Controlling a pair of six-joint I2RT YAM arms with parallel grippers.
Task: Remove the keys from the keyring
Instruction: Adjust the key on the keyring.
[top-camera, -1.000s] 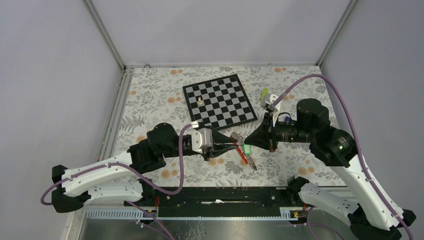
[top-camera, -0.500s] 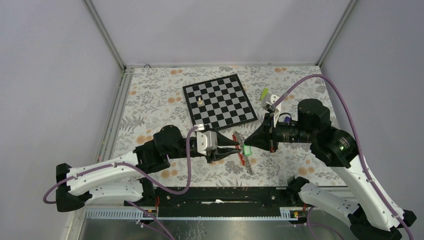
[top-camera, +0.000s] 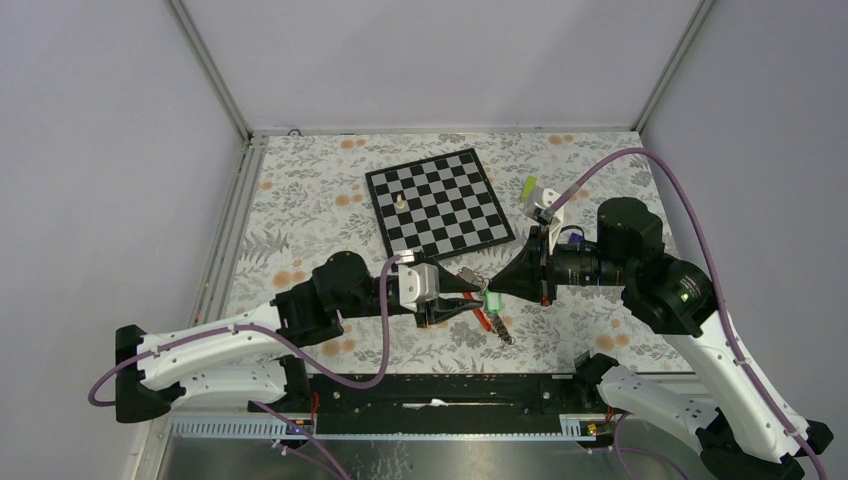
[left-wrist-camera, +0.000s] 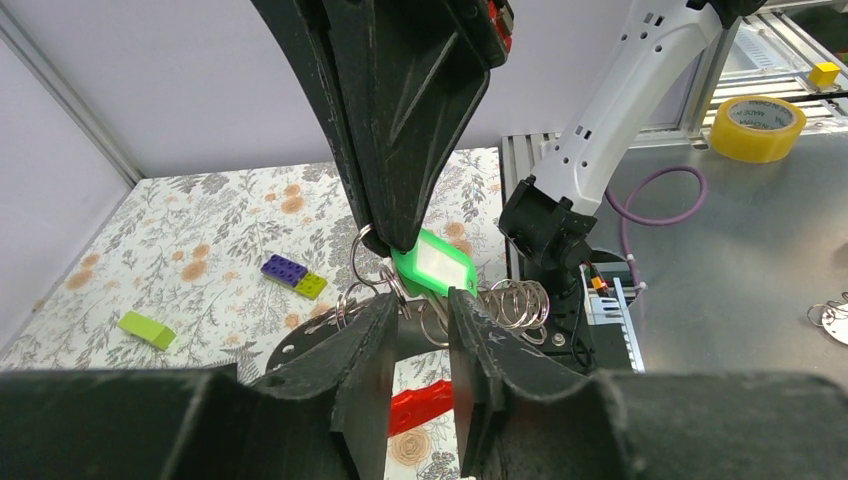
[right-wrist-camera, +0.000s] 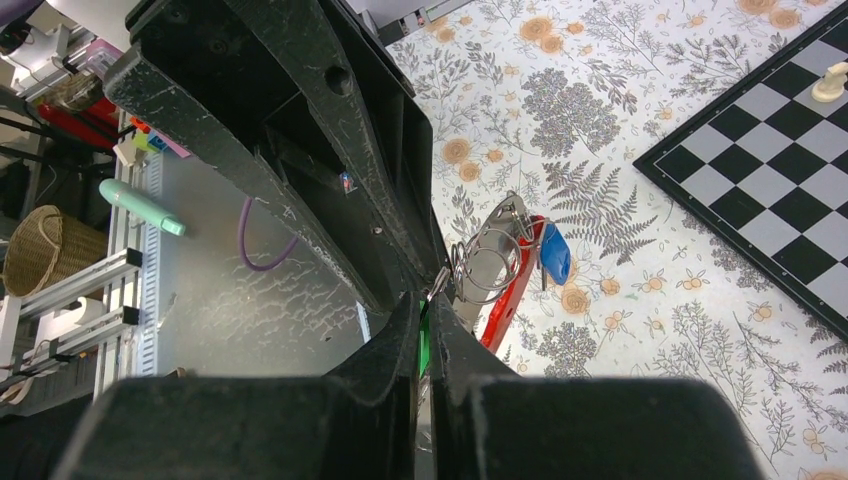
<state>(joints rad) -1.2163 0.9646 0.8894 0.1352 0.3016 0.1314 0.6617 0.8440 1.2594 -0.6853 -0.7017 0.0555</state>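
The keyring (left-wrist-camera: 512, 302) is a cluster of thin silvery wire loops hanging between the two grippers, over the near middle of the floral table (top-camera: 300, 200), in front of the chessboard (top-camera: 438, 202). A green tag (left-wrist-camera: 435, 262) with a pale window sits at the top of the bunch. The right gripper (left-wrist-camera: 400, 245) comes in from the right and pinches this tag: its black fingers are pressed together on the tag's upper edge, and in the right wrist view only a sliver of green shows between them. From the loops a red strap (left-wrist-camera: 420, 405) hangs down and toward the near edge. A blue-headed key (right-wrist-camera: 555, 255) hangs beside it, still on the wire. In the top view the strap and the small grey keys (top-camera: 504, 331) trail toward the arms' bases; whether their ends touch the cloth cannot be told.

The left gripper (left-wrist-camera: 422, 310) faces the right one from the left, its tips right at the loops just under the tag. Its fingers stand a narrow way apart, with wire and red strap visible through the gap. Whether either pad touches a loop cannot be told, and nothing is clamped between them.

A lime-green block (left-wrist-camera: 145, 328) and a purple-and-yellow block (left-wrist-camera: 293, 275) lie on the cloth beyond. A pale chess piece (top-camera: 401, 200) stands on the board. A yellow tape roll (left-wrist-camera: 757, 125) rests on the metal bench outside the cell.
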